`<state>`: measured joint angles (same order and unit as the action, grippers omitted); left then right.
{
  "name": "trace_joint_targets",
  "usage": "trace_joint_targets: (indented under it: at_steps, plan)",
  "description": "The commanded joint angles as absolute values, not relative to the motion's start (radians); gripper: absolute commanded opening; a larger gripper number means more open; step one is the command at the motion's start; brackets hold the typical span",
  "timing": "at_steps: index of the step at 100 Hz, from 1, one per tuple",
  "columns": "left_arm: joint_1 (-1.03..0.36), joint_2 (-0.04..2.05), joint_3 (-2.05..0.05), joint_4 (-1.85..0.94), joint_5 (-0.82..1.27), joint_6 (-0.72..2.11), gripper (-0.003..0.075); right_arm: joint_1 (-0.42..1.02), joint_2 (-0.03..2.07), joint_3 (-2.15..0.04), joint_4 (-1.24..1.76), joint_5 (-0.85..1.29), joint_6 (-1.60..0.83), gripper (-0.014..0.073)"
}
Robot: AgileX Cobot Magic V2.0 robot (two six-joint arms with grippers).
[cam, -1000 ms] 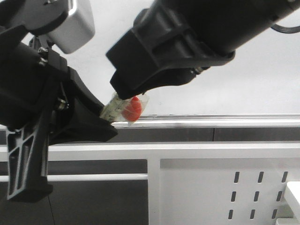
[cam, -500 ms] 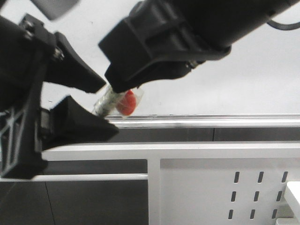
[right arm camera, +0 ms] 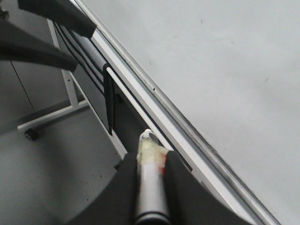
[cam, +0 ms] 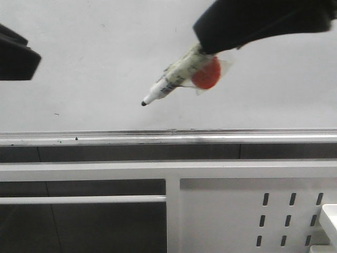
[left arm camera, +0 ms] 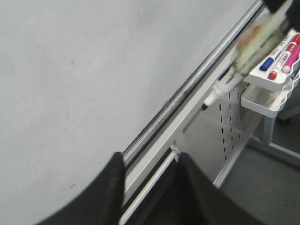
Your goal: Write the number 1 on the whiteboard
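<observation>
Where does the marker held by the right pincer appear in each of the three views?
Front view: marker upper centre, tip pointing down-left in front of the whiteboard.
Left wrist view: marker, blurred, near the pen tray.
Right wrist view: marker between the pincer's fingers.
Shared landmark: silver rail.

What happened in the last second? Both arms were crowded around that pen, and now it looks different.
The left gripper let go of the marker's end and pulled away to the left edge of the front view. The right gripper rose and moved right, carrying the marker, whose dark tip is now bare. The whiteboard and its silver rail stayed put; no stroke is drawn yet.
</observation>
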<state>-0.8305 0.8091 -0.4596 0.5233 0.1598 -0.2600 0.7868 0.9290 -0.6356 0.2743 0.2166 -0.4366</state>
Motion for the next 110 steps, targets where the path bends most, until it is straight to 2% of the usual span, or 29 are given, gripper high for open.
trace_joint_targets:
  at_steps: [1,22,48,67,110]
  plan:
    - [-0.839,0.745,-0.46,0.494,0.107,-0.278,-0.0018,0.779,0.82,-0.581,0.307,0.088,-0.442,-0.0067]
    - [-0.803,0.684,-0.414,0.383,0.0,-0.279,-0.002,0.779,0.639,-0.468,0.361,-0.043,-0.442,-0.0067]
    - [-0.62,0.684,-0.272,0.15,-0.379,-0.279,-0.002,0.772,0.675,-0.472,0.382,-0.064,-0.442,-0.0067]
    - [-0.52,0.684,-0.179,0.054,-0.569,-0.279,-0.002,0.7,0.737,-0.491,0.405,-0.106,-0.442,-0.0067]
    - [-0.513,0.684,-0.158,0.054,-0.6,-0.279,-0.002,0.664,0.904,-0.643,0.328,-0.093,-0.442,-0.0069]
